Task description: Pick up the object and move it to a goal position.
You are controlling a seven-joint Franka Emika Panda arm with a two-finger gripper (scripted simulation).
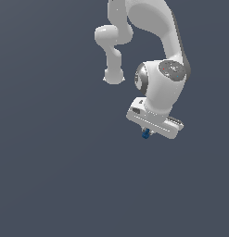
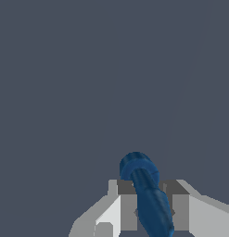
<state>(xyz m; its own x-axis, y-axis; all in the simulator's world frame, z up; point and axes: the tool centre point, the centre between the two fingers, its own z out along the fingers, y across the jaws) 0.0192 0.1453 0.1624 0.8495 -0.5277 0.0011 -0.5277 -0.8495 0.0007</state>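
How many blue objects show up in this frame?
1. The blue object sits between the fingers of the tool, which is shut on it; in the exterior view only its tip shows beneath the tool. Nothing else blue is visible in either view.

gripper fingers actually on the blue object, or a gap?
Touching. The wrist view shows the blue object wedged between the gripper fingers, both pressed against its sides with no gap visible.

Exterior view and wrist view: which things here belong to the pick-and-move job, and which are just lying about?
Belongs to the job:
- blue object, elongated with a rounded head, clamped between the fingers
- hand, closed on it

Just lying about:
- nothing else shows; only the plain grey ground
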